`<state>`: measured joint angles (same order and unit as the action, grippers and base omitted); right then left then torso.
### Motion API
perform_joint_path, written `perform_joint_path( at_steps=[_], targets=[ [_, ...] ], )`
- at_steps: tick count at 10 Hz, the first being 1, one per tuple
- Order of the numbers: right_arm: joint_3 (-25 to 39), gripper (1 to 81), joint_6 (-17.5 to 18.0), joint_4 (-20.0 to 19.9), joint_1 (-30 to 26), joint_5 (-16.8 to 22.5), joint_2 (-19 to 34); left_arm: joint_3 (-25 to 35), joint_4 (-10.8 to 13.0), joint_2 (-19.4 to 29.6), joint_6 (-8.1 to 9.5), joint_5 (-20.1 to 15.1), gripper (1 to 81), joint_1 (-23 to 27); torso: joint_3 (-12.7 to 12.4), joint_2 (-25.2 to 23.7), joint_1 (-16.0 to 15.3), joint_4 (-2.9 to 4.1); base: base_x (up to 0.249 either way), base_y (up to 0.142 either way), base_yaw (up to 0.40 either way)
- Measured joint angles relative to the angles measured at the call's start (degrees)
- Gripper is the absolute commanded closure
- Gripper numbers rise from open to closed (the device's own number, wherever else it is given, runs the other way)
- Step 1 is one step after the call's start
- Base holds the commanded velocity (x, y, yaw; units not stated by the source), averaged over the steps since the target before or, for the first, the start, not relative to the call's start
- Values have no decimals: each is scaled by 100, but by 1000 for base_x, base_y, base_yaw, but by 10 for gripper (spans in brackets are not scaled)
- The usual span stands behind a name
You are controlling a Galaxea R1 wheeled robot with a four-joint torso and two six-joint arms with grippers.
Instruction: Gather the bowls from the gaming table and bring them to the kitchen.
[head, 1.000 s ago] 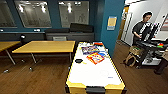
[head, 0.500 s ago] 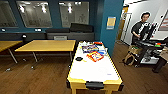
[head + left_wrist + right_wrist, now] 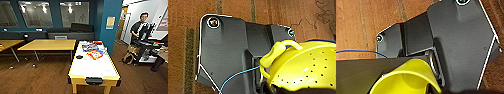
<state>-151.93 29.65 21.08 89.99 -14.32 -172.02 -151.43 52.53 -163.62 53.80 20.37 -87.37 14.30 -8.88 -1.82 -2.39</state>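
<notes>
Gaming table (image 3: 93,66) dead ahead, long axis running away from robot. Small black bowl (image 3: 79,57) sits at its left edge, about halfway up, so left arm looks nearer. Colourful game boxes (image 3: 92,50) further back. Pincer state: can't tell, either side.

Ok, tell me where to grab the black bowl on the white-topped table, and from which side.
The black bowl looks low and shallow, lying by the left long edge of the gaming table, game boxes to its right. So probably take its rim from above, coming in over that left edge.
</notes>
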Motion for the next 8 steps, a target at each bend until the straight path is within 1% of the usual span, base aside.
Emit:
perform_joint_path(
  at_steps=[5,6,7,8],
  targets=[
    [-2,811,0,0,0,33,-2,0,2,-5,-49,2,811,0,0,0,0,0,-137,0,0],
    [-6,811,-2,0,0,33,-2,0,2,-5,-107,2,811,-2,0,0,0,0,-114,0,0],
    [-6,811,-2,0,0,44,-2,0,2,-5,-123,0,811,-4,0,0,2,0,-87,0,0],
    [-22,811,-5,2,4,46,-2,0,2,-5,-127,0,811,-30,-2,-2,6,0,0,0,0]
  ],
)
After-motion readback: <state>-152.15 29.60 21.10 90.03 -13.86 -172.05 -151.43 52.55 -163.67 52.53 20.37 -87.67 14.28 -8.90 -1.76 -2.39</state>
